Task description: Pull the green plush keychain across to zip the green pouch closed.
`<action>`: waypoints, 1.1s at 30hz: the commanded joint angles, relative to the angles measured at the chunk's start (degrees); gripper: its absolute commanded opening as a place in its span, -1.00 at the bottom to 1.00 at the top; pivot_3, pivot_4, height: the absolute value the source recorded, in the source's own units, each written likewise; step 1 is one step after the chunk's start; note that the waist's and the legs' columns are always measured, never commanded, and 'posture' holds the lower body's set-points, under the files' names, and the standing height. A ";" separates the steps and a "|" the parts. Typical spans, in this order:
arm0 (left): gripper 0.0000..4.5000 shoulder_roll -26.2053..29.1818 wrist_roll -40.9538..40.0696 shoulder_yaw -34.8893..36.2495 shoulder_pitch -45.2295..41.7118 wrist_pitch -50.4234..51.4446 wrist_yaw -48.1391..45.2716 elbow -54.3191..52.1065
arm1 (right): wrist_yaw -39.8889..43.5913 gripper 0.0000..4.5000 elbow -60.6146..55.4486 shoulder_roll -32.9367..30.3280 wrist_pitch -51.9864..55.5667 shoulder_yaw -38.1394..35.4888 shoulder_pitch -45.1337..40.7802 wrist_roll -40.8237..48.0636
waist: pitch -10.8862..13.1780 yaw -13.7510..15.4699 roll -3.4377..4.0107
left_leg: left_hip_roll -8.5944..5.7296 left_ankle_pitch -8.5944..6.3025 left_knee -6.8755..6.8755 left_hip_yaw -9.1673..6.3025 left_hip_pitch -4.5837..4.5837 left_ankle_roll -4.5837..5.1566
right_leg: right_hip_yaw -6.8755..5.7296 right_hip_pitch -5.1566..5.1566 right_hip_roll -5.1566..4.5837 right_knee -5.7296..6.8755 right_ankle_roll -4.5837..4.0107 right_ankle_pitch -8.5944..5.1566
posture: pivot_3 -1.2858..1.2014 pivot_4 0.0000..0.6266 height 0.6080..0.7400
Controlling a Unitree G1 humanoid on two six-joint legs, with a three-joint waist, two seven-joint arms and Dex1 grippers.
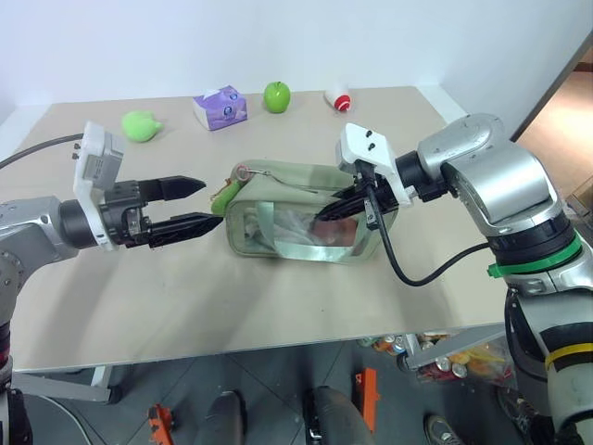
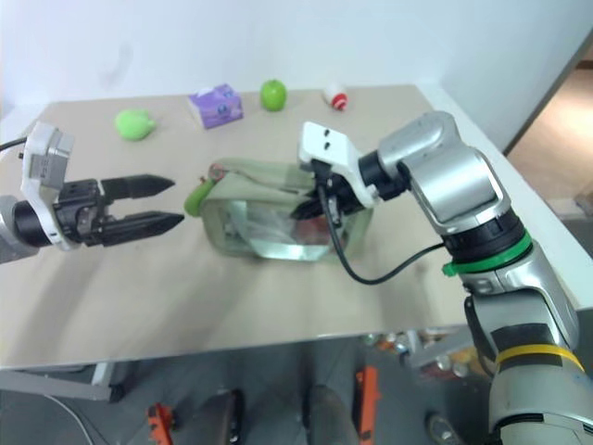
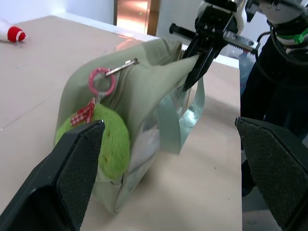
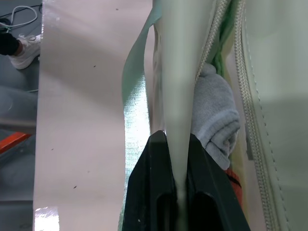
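Note:
The green pouch (image 1: 278,197) lies in the middle of the table with its top zipper partly open and a grey cloth (image 4: 216,120) showing inside. The green plush keychain (image 3: 106,139) hangs from a pink ring (image 3: 100,81) at the pouch's left end. My left gripper (image 1: 211,204) is open and level, its fingertips just short of the keychain on either side. My right gripper (image 1: 329,213) is shut on the pouch's upper fabric edge (image 4: 179,96) near the right end, the rim pinched between its black fingers (image 4: 154,192).
At the back of the table stand a purple tissue box (image 1: 220,107), a green apple (image 1: 276,95), a lime plush blob (image 1: 141,125) and a small red-and-white item (image 1: 339,98). The table's front edge (image 1: 278,345) runs well below the pouch.

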 commanded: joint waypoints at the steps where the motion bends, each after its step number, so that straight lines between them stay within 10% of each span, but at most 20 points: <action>1: 1.00 -0.11 -0.24 0.36 -1.09 -0.72 -0.66 -0.04 | -0.15 -0.58 -2.06 0.13 -2.00 -2.01 0.19 0.39 | 0.00 0.01 0.00 | 0.00 0.00 0.00 0.00 0.00 0.00 | 0.04 0.00 0.02 0.00 0.00 0.00 | 0.03 -0.52 1.00; 6: 1.00 -0.39 0.10 0.00 -1.16 -0.81 -0.84 0.13 | 3.60 0.18 -1.33 -2.16 -4.43 -2.58 -0.14 1.23 | 0.00 0.00 0.00 | 0.01 0.00 0.02 0.14 0.02 0.00 | 0.23 -0.01 0.07 0.00 0.04 0.03 | 0.03 -0.52 1.00; 16: 1.00 -1.04 0.50 -1.14 0.08 -0.80 -1.37 -1.26 | 15.10 0.18 10.90 -15.19 -15.44 -16.66 -0.37 15.81 | 0.03 0.50 -0.14 | 0.07 -0.04 0.10 0.60 0.12 0.02 | 0.61 -0.01 0.11 -0.07 -0.09 -0.02 | 0.03 -0.52 1.00; 33: 1.00 -0.16 4.77 -0.20 -1.26 -3.18 -3.15 5.21 | -3.69 0.18 3.71 -14.65 -14.52 -26.69 22.86 13.25 | 0.04 0.51 -0.14 | 0.41 -0.03 0.35 0.89 0.19 0.03 | 0.98 -0.09 0.53 -0.06 -0.32 0.29 | 0.03 -0.52 1.00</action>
